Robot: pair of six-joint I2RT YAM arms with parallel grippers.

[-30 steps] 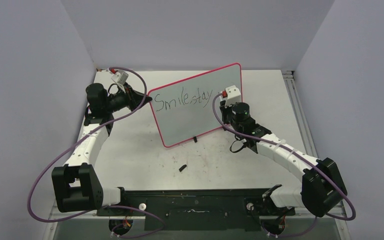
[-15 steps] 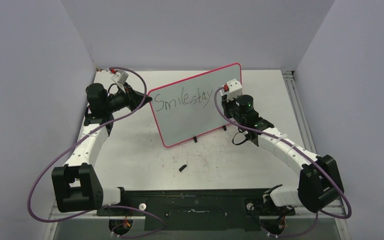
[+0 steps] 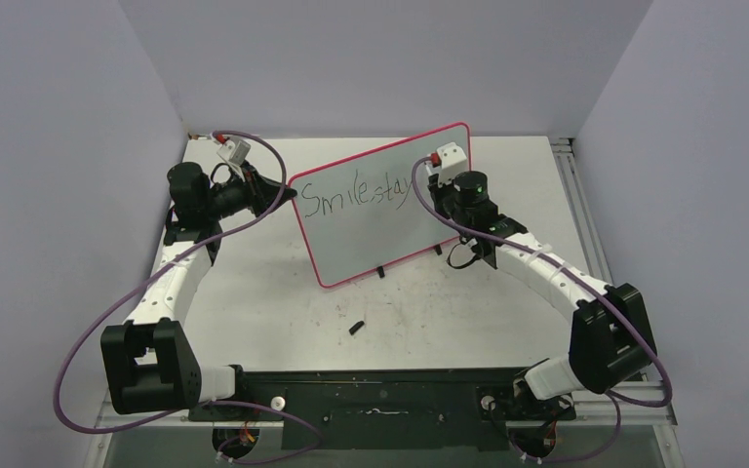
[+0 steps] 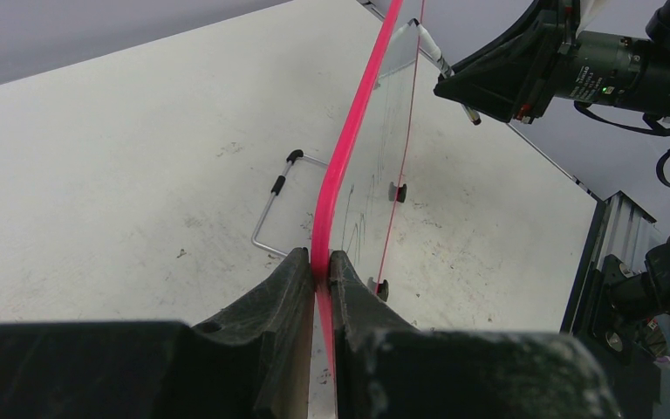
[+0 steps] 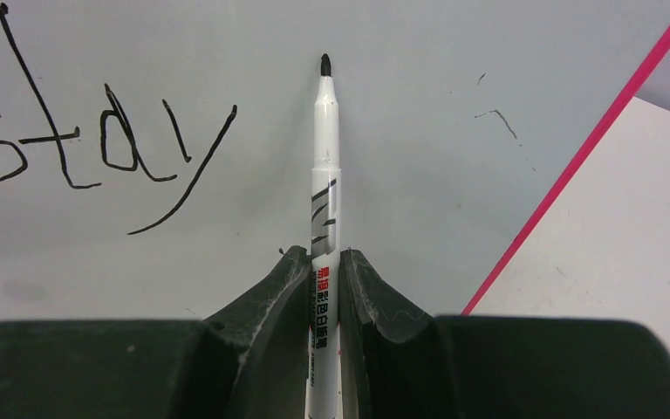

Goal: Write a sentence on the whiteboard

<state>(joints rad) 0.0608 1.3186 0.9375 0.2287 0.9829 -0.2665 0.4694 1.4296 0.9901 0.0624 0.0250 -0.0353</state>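
A: Where is the whiteboard (image 3: 371, 234)?

B: Propped on its feet in the middle of the table (image 3: 283, 312), with "Smile stay" across the top. The left gripper (image 4: 321, 266) is clamped on its pink rim. The right gripper (image 5: 323, 262) is clenched on a marker (image 5: 324, 148), tip just right of the "y".

A: What might fail?

B: There is little room before the right rim — letters could run off. Pressing hard could tip the whiteboard, or slide the marker in the jaws.
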